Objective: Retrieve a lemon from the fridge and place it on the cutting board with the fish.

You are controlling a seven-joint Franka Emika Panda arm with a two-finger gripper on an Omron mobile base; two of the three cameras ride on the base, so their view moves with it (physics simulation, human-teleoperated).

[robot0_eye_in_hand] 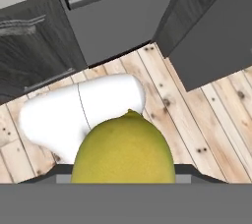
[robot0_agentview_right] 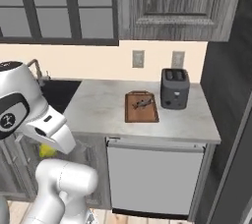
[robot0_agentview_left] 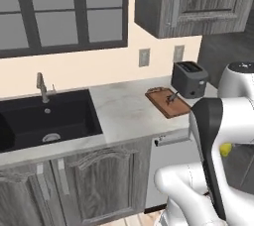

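The yellow lemon (robot0_eye_in_hand: 123,152) sits right at the bottom of the hand view, held high over the wooden floor, with my gripper shut on it and the fingertips showing on either side of it. A sliver of the lemon (robot0_agentview_left: 225,149) peeks out beside my arm, and the lemon (robot0_agentview_right: 47,150) shows below my gripper. The reddish-brown cutting board (robot0_agentview_left: 159,102) (robot0_agentview_right: 133,112) lies on the counter with the small dark fish (robot0_agentview_left: 172,97) (robot0_agentview_right: 143,103) on it. The grey fridge (robot0_agentview_right: 227,80) stands at the far right.
A dark toaster (robot0_agentview_left: 189,79) (robot0_agentview_right: 174,88) stands just right of the board. A black sink (robot0_agentview_left: 47,118) with a faucet is at the counter's left. A grey dishwasher front (robot0_agentview_right: 155,176) sits under the board. Wall cabinets hang overhead.
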